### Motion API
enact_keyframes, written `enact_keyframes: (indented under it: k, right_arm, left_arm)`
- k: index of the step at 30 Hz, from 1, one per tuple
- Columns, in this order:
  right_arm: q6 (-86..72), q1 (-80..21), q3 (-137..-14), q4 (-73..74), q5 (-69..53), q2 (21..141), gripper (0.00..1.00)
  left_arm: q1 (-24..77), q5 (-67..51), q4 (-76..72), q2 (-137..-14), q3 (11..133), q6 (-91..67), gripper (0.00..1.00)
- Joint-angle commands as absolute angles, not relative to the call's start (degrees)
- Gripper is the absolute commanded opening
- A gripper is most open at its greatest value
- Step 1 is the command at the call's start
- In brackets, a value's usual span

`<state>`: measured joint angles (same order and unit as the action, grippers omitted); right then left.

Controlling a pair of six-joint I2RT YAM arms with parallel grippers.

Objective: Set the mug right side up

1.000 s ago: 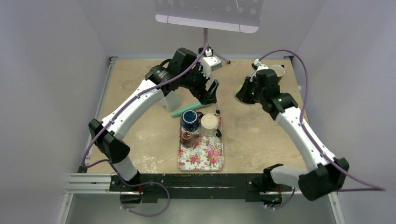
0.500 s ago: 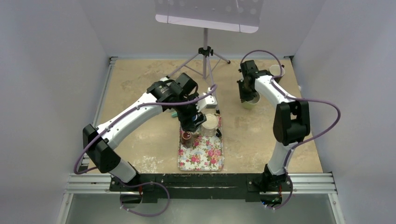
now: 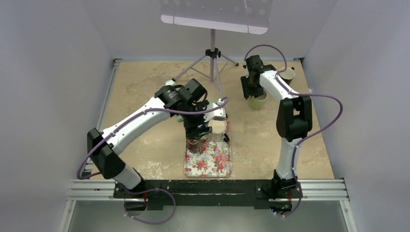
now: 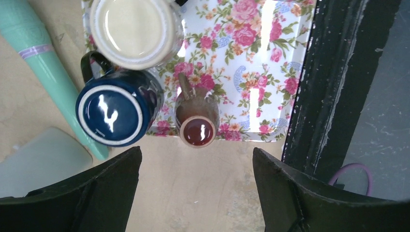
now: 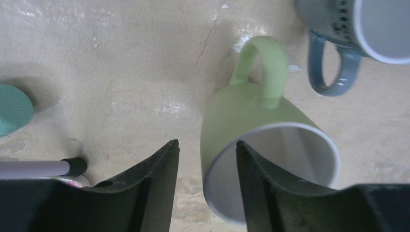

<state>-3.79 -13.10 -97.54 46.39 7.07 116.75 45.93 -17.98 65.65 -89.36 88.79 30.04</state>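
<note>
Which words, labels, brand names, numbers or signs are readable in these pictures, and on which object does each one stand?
None: no view shows any readable text.
Floral tray: only flowers, no lettering.
Blue mug, upside down: plain base, only glare on it.
Green mug: plain, no print.
Teal stick: a pale band, no lettering that can be read.

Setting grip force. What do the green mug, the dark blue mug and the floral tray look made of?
Green mug: likely ceramic, matte green outside, white inside; thick wall, no glare.
Dark blue mug: likely glazed ceramic, glossy; sharp white highlights, pale ring.
Floral tray: printed, smooth, slight sheen; thin raised rim suggests tin or melamine, cannot tell which.
</note>
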Motion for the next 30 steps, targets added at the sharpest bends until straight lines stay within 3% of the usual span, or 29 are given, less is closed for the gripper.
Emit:
enact_keyframes:
  k: [1,6,12,21,30]
  right_arm:
    - [-3.25,-13.13,-102.34,48.65,10.78,110.04,0.55]
    - [-3.29,-13.04,-101.89,48.77,9.71,100.78,0.62]
    - [-4.07,-11.49,-89.9,45.98,8.9,87.94,0.65]
    - [-6.56,-9.51,-70.03,41.59,12.31,76.94,0.69]
    - [-8.46,-9.43,-66.61,40.01,9.19,74.47,0.69]
  left_arm:
    - [48.97,-23.52,66.92,-91.42,93.19,34.89,0.9]
    - [55.94,-21.73,67.89,-97.57,100.64,38.65,0.95]
    - [63.72,-13.21,61.81,-104.01,101.03,48.46,0.93]
    - [63.99,-4.15,47.89,-111.76,99.15,58.01,0.83]
    - [63.82,-0.21,52.27,-119.86,101.23,59.33,0.65]
